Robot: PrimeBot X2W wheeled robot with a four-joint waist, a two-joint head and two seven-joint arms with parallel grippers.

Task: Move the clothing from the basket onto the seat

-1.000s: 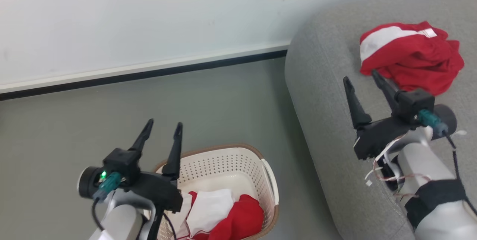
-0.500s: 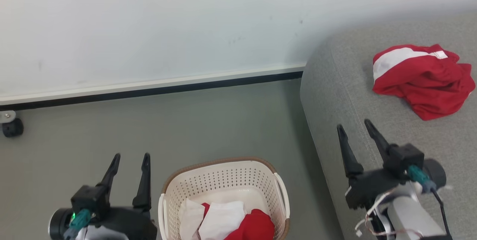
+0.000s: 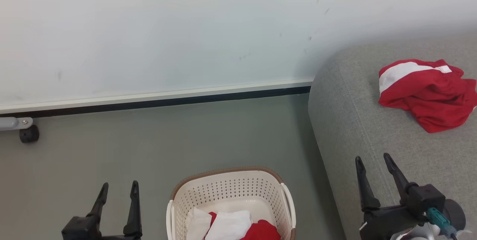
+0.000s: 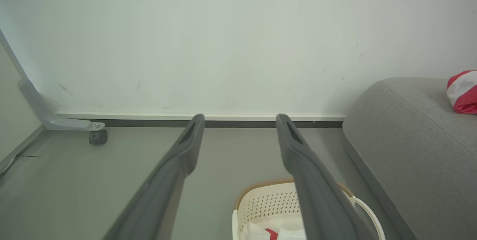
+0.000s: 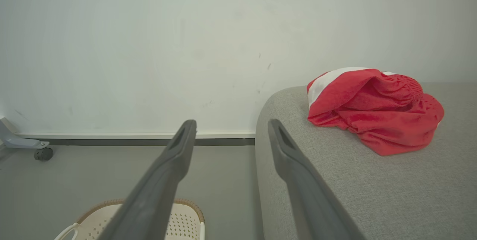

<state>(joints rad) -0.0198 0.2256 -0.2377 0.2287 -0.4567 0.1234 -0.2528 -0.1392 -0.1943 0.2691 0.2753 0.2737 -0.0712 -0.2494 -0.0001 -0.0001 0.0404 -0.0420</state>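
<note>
The cream basket [image 3: 231, 191] [image 4: 268, 204] [image 5: 179, 221] stands on the floor at the bottom centre of the head view, with red and white clothing [image 3: 238, 227] [image 4: 274, 232] inside. One red and white garment [image 3: 425, 91] [image 5: 372, 109] [image 4: 462, 91] lies crumpled on the grey seat [image 3: 372, 128] [image 5: 372, 195] [image 4: 402, 139] at the right. My left gripper [image 3: 117, 188] [image 4: 240, 119] is open and empty, left of the basket above the floor. Over the seat's front left edge my right gripper [image 3: 372, 160] [image 5: 231, 124] stands open and empty, short of the garment.
A white wall with a dark baseboard [image 3: 156, 100] runs behind the grey floor [image 3: 167, 139]. A grey bracket with a small black caster [image 3: 29, 133] [image 4: 97, 136] [image 5: 43, 153] sits at the far left by the wall.
The head view has shifted, so everything sits lower and further right in it. Both grippers have dropped toward the bottom of the view and stayed open; the right one is farther from the garment.
</note>
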